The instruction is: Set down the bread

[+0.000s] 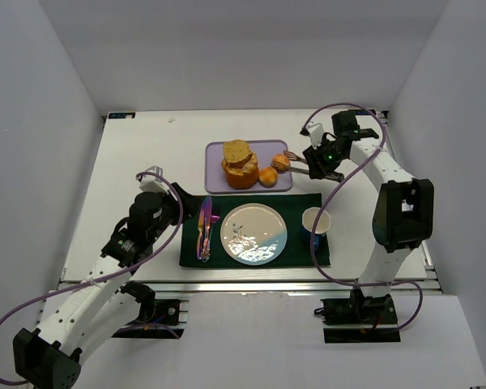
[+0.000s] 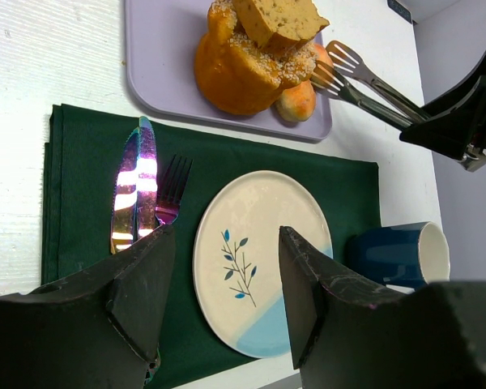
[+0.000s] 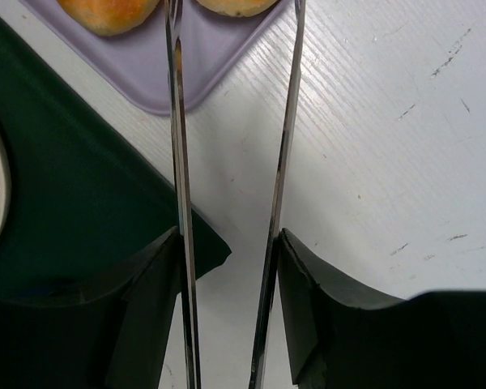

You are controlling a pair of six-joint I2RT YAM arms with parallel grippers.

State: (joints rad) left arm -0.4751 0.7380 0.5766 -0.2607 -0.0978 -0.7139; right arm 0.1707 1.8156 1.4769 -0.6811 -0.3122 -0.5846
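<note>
Pickup is the step in hand: the right gripper [image 3: 227,279], fingers clamped on slim metal tongs [image 3: 178,162], straddles a small golden bread roll [image 1: 281,161] on the lavender rectangular tray [image 1: 215,183] by the tabletop's far edge, needing a squeeze next, while the left gripper [image 2: 224,243] gapes empty.

left fingers [image 2: 142,292] apart, wrist [image 1: 148,212] raised; right fingers [image 3: 146,308] clamping tongs [image 3: 179,162], arm [image 1: 389,174] outstretched

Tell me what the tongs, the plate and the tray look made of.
Tongs: metal, likely polished steel; thin arms with bright mirror-like streaks.
Plate: probably glazed ceramic; glossy cream surface, painted blue sprig, pale blue edge.
Tray: looks like matte plastic, perhaps silicone; even lavender colour, soft rounded corner, no shine.
</note>
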